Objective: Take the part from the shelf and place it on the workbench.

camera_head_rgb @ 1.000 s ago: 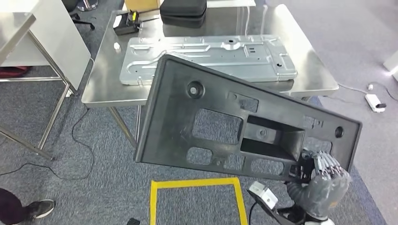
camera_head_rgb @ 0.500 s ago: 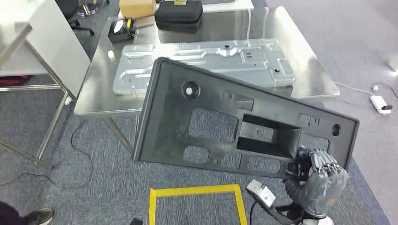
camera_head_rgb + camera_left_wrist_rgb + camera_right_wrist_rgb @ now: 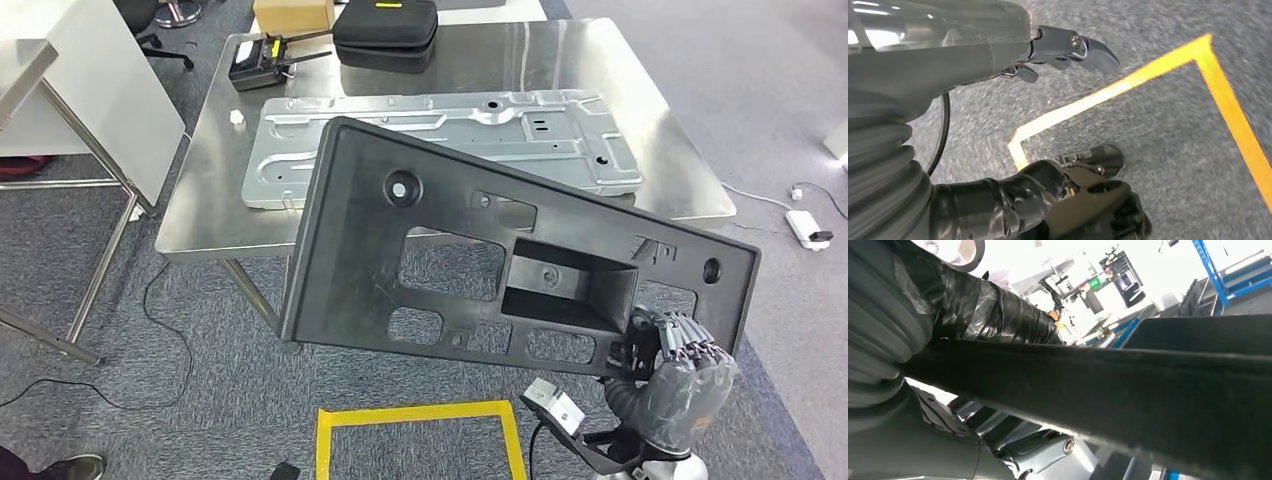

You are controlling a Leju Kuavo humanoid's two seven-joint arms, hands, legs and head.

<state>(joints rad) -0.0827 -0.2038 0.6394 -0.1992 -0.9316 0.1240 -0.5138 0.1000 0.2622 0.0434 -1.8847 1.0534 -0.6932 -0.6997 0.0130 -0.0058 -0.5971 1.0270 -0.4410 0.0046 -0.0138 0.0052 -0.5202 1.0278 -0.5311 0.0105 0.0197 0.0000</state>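
The part point(image 3: 360, 250) is a large black plastic panel with several cutouts and a box-shaped recess. It hangs tilted in the air in front of the steel workbench point(image 3: 650, 110). My right hand point(image 3: 675, 385) grips its lower right corner from below. In the right wrist view the panel's edge point(image 3: 1148, 390) runs across the picture, clamped under the taped thumb point(image 3: 998, 315). My left hand point(image 3: 973, 55) hangs over the grey carpet. Its fingers point(image 3: 1073, 45) and thumb point(image 3: 1083, 170) are apart with nothing between them.
A long silver sheet-metal plate point(image 3: 440, 140) covers the middle of the workbench. Behind it stand a black case point(image 3: 385, 30), a black and yellow device point(image 3: 258, 62) and a cardboard box point(image 3: 292, 14). A white table point(image 3: 60, 90) stands at the left. Yellow floor tape point(image 3: 420, 412) and a power strip point(image 3: 808, 228) lie on the carpet.
The whole picture has shifted, so the camera has moved. The workbench now sits a little nearer and lower in the picture. The panel stays in my right hand at the same tilt.
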